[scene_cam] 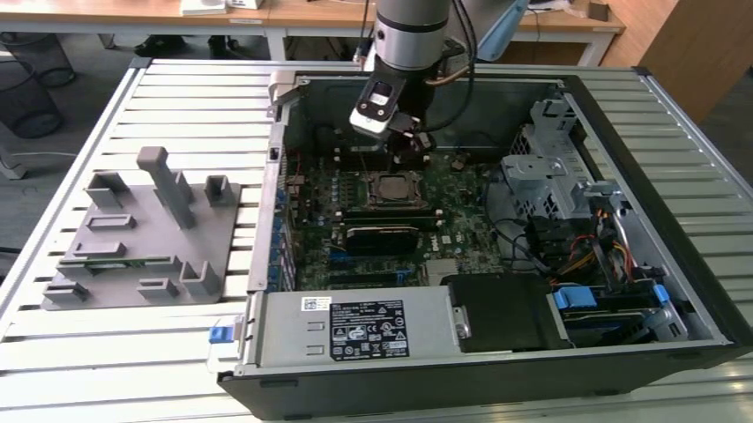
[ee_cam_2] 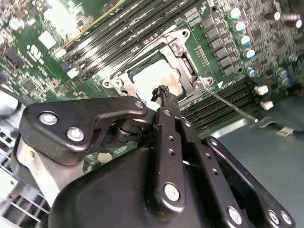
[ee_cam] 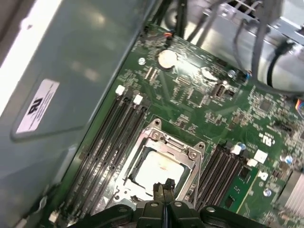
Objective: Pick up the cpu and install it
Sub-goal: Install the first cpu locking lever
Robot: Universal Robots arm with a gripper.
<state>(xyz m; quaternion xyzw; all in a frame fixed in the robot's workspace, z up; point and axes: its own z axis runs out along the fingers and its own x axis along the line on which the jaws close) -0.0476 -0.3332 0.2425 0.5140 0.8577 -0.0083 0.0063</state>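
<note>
Cpu point(ee_cam: 159, 167) lies flat in the motherboard socket point(ee_cam: 154, 136), its pale metal top showing inside the metal frame in both wrist views. The gripper point(ee_cam: 165, 185) hangs just over one edge of it (inside the open computer case point(scene_cam: 680, 176)), fingers pressed together with nothing between them. Whether the tips touch the chip is hard to tell.
</note>
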